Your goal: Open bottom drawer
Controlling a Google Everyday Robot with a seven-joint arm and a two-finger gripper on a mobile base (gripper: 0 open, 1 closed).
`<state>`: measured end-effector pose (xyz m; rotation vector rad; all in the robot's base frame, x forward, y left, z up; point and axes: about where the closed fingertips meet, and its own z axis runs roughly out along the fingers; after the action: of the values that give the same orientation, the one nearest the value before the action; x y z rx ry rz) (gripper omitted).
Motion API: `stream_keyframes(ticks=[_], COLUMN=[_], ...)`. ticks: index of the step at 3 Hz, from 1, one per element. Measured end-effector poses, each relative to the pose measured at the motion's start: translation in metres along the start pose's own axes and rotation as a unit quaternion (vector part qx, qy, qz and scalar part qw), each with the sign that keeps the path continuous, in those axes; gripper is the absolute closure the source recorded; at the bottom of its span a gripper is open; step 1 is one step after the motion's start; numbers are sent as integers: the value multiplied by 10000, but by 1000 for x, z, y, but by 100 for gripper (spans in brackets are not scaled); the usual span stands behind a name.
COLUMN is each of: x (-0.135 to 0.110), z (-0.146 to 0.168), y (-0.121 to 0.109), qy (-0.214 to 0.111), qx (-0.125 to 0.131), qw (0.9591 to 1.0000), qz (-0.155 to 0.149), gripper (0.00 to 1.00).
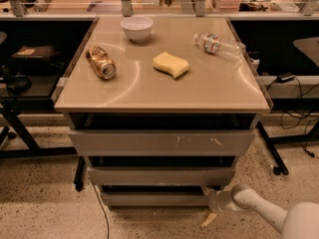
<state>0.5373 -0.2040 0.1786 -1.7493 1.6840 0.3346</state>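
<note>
The bottom drawer [154, 198] is the slimmest and lowest of three flat grey fronts on the cabinet, just above the floor. It looks pushed in or nearly so, and its interior is hidden. My gripper [207, 204] comes in from the lower right at the drawer's right end. Its fingers are spread apart: one yellowish fingertip [205, 189] is above the front's right corner and the other [209, 219] is below it, near the floor. The white arm [259, 210] runs off to the bottom right.
The mid-sized drawer front [160, 176] and the widest front with white scratches [162, 142] lie above. The cabinet top [209, 88] holds a can [100, 62], a white bowl [136, 28], a yellow sponge [170, 64] and a plastic bottle [219, 45]. Black table legs [271, 151] and cables flank the cabinet.
</note>
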Motion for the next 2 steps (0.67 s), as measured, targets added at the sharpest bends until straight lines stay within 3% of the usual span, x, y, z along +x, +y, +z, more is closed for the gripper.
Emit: stream_keyframes(ticks=[2], x=[-5], z=[26], y=[-2], qy=[-95], qx=[-183], qw=[9998], qz=[-80], gripper=[0])
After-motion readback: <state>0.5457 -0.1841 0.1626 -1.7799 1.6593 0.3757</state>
